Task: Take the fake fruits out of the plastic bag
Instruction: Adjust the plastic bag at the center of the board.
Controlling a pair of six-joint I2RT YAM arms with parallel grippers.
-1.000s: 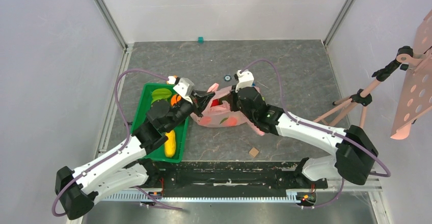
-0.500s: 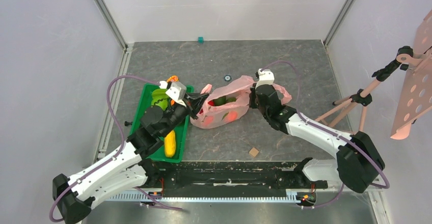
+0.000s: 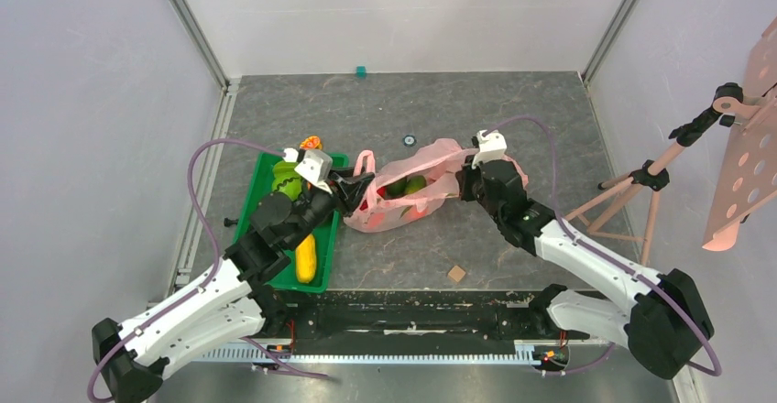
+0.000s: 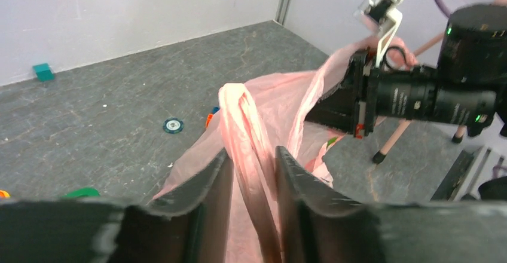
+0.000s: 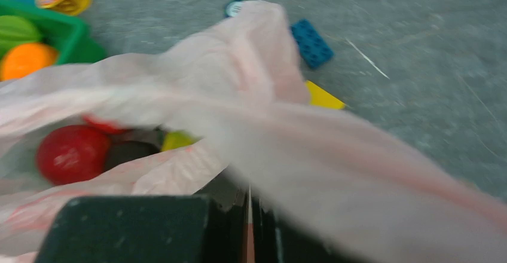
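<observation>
Just right of the green plastic tray (image 3: 318, 275) lies the thin translucent pink plastic bag (image 3: 412, 197), with a glossy red toy fruit (image 5: 72, 153) inside. The left gripper (image 4: 253, 154) has its jaws narrowly parted around the bag's handle. The right gripper (image 5: 248, 200) has its jaws pinched on the film.

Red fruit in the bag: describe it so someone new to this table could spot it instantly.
Just right of the green tray is a crinkly pink bag. Inside its mouth, seen from the right wrist camera, sits a round glossy red fruit. Its neighbour is yellow-green, and the ball in the tray is orange.
</observation>
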